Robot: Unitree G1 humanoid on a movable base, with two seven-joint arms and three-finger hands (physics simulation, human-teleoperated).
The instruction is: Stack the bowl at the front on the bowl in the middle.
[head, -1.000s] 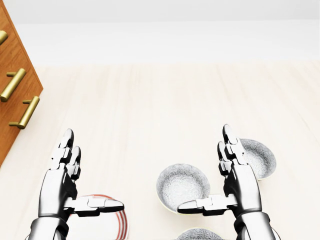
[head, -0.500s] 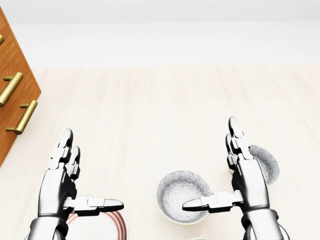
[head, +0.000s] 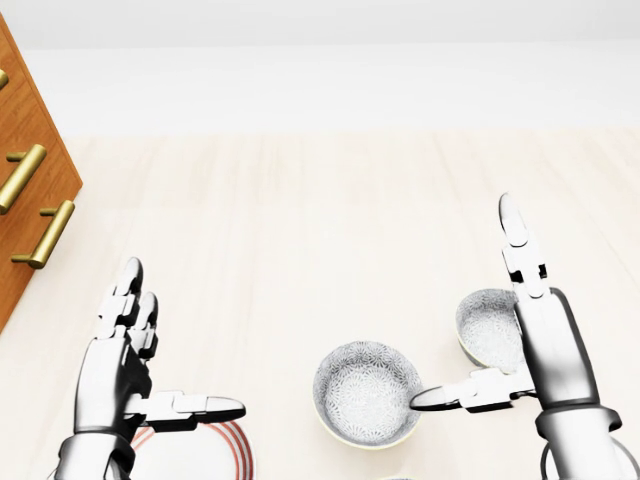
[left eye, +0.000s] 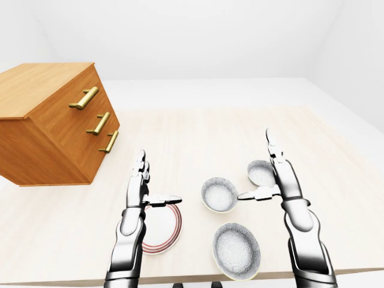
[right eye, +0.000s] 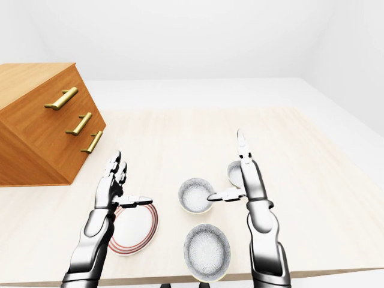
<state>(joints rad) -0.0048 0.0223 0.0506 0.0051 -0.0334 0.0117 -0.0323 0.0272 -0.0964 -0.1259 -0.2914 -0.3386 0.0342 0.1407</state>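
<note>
**Recorder:** Bowl count and positions?

**Observer:** Three grey speckled bowls, all on the table [left eye: 198, 138]. Bowl 1 [left eye: 236, 251] sits just beside the table edge that runs along the bottom of the left-eye view. Bowl 2 [left eye: 219, 194], the middle one, lies above it and slightly left, apart from it. Bowl 3 [left eye: 260, 173] lies up and to the right of bowl 2, near it, with the rims apart.

**Recorder:** Orientation? Long axis?

**Observer:** All three stand upright with their mouths up. They are round, so there is no long axis to log.

**Recorder:** Contents?

**Observer:** Bowls 1 and 2 show bare glaze right across the inside. Bowl 3 is partly hidden by the right hand [head: 548, 350], and the part that shows is glaze too.

**Recorder:** Other items?

**Observer:** One white plate [left eye: 163, 231] with red rings lies flat to the left of bowl 1. One wooden drawer chest [left eye: 42, 114] stands by the table's left edge, with three brass handles [left eye: 98, 123].

**Recorder:** Hands?

**Observer:** The right hand is released, with the fingers straight and the thumb out to the left. In the head view the thumb tip overlaps bowl 2's right rim; I cannot tell whether it touches. The left hand [left eye: 139, 191] has the same flat pose over the plate and grasps nothing.
</note>
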